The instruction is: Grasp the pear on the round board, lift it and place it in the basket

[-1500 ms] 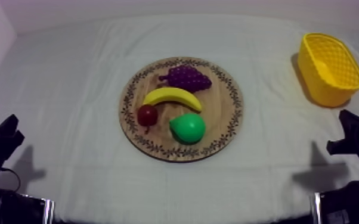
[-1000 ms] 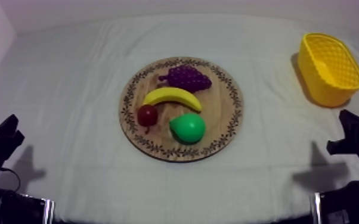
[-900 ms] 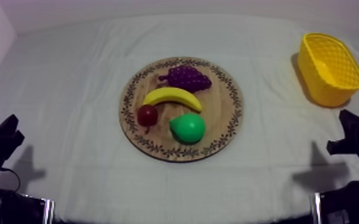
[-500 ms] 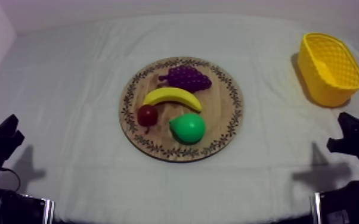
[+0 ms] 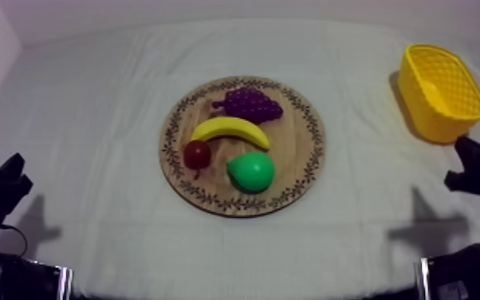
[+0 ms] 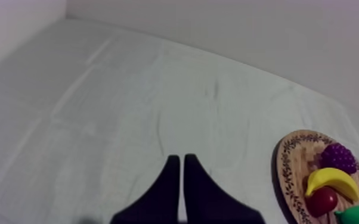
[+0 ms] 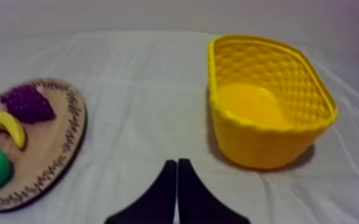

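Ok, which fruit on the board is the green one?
The green toy pear on the round wooden board. The others are a yellow curved banana, a purple bunch of grapes and a small red fruit.

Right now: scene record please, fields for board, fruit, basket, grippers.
support: round wooden board, mid-table, holds all fruit
target: pear, green, on the board's near side
other fruit: banana, grapes, small red fruit
goal: yellow basket, far right, no fruit inside
left arm: left gripper shut, over cloth left of board
right arm: right gripper shut, over cloth by the basket's near side
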`<state>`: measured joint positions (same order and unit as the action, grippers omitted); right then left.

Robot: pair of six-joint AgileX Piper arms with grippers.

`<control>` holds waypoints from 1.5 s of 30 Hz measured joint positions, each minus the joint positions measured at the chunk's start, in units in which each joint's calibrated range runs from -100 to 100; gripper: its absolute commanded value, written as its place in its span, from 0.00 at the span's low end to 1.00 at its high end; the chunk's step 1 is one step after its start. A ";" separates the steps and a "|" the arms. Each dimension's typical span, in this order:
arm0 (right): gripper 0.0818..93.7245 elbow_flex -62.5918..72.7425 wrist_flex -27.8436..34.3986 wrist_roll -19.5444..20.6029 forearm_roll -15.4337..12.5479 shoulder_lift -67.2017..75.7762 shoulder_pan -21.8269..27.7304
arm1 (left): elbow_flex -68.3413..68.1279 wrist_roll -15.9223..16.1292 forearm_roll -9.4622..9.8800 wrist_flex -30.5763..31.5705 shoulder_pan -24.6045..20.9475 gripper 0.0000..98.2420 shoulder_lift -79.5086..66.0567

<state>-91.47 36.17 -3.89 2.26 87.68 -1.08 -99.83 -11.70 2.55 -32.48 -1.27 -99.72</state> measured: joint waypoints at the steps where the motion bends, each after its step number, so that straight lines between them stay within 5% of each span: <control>1: 0.01 2.46 0.74 0.17 -0.56 -2.07 -0.27 | 0.00 0.00 0.00 0.00 0.00 0.00 0.00; 7: 0.02 19.34 5.74 -1.91 -7.09 -15.78 0.10 | 0.00 0.00 0.00 0.00 0.00 0.00 0.00; 18: 0.01 51.67 21.34 -15.28 -20.87 -40.33 -1.29 | 0.00 0.00 0.00 0.00 0.00 0.00 0.00; 22: 0.01 61.13 28.63 -19.51 -23.93 -47.92 -3.65 | 0.00 0.00 0.00 0.00 0.00 0.00 0.00; 28: 0.01 69.25 34.59 -23.55 -24.51 -57.31 -9.45 | 0.00 0.00 0.00 0.00 0.00 0.00 0.00; 33: 0.01 70.00 36.41 -25.27 -22.35 -63.26 -15.34 | 0.00 -0.03 0.00 0.00 0.00 0.00 0.00; 45: 0.06 65.58 34.63 -28.63 -21.66 -73.98 -25.26 | 0.00 -0.03 0.00 0.00 0.00 0.00 0.00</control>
<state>-25.90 70.81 -32.52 -19.40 13.69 -26.34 -99.83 -11.73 2.55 -32.48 -1.27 -99.72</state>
